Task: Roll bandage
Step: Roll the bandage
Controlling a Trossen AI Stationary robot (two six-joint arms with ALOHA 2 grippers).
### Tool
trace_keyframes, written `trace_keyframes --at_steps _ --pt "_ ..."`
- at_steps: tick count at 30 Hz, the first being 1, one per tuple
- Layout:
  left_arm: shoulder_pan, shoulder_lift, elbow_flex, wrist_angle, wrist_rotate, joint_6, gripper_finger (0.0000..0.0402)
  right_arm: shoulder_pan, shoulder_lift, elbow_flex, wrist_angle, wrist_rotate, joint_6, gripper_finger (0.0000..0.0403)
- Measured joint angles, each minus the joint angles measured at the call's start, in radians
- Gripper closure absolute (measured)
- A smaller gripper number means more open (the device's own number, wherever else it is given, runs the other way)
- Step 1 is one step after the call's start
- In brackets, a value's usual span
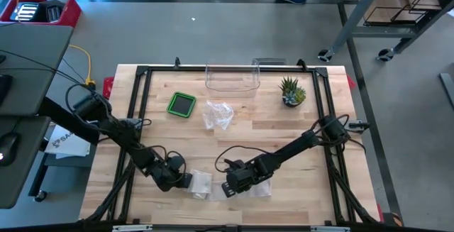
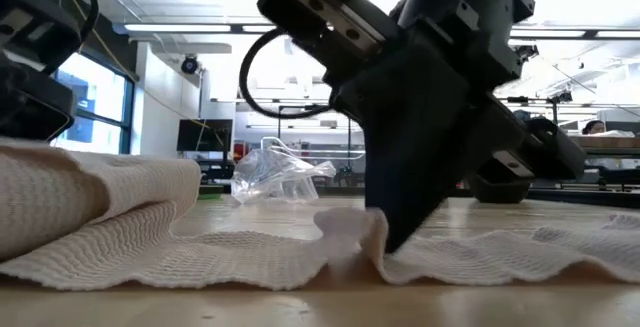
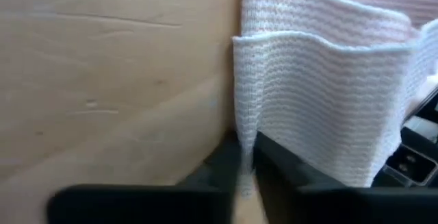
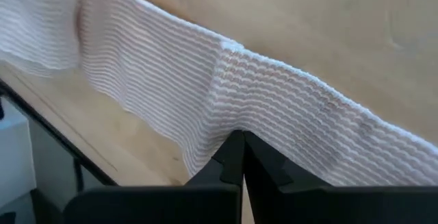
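Observation:
A white woven bandage (image 1: 202,184) lies in a strip along the table's near edge, rumpled, with its left end folded over on itself (image 2: 100,197). My left gripper (image 1: 186,181) stands at that left end, shut on the bandage (image 3: 321,101). My right gripper (image 1: 228,188) is at the strip's middle, shut on the bandage (image 4: 171,80). To the right of it the strip runs on flat over the table (image 2: 560,252). My left gripper pinches the side edge of the bandage's folded left end (image 3: 245,157) between its two fingers. The fingers slant down at it from the table's left. One layer or several, I cannot tell. The folded end stands up in front of the fingers; the rest lies on the table. My right gripper pinches a small raised ridge of the bandage near its middle (image 4: 233,125) between its shut fingertips (image 2: 400,229). The fingers slant down from above and lie across the strip. The cloth puckers up at the tips and lies slack on the table on both sides.
Farther back on the table are a green square lid (image 1: 182,104), a crumpled clear plastic wrapper (image 1: 217,114), a clear box (image 1: 233,77) and a small potted plant (image 1: 291,92). A black frame (image 1: 142,72) rims the table. Bare wood lies between the bandage and these things.

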Motion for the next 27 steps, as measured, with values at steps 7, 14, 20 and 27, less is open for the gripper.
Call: trace_keyframes --at_steps 7,14,20,27 --pt "-0.031 -0.05 -0.002 -0.077 -0.089 -0.107 0.0397 0.007 -0.055 0.002 -0.129 0.038 0.07 0.0403" --pt "-0.106 -0.074 0.033 -0.18 -0.176 -0.299 0.04 0.001 -0.053 0.002 -0.203 0.081 0.206 0.0403" --pt "-0.13 -0.073 0.085 -0.239 -0.174 -0.299 0.04 0.003 -0.068 0.004 -0.182 0.052 0.185 0.0403" --pt "-0.153 -0.076 0.13 -0.338 -0.163 -0.292 0.0401 0.022 -0.052 0.002 -0.177 0.041 0.193 0.0403"
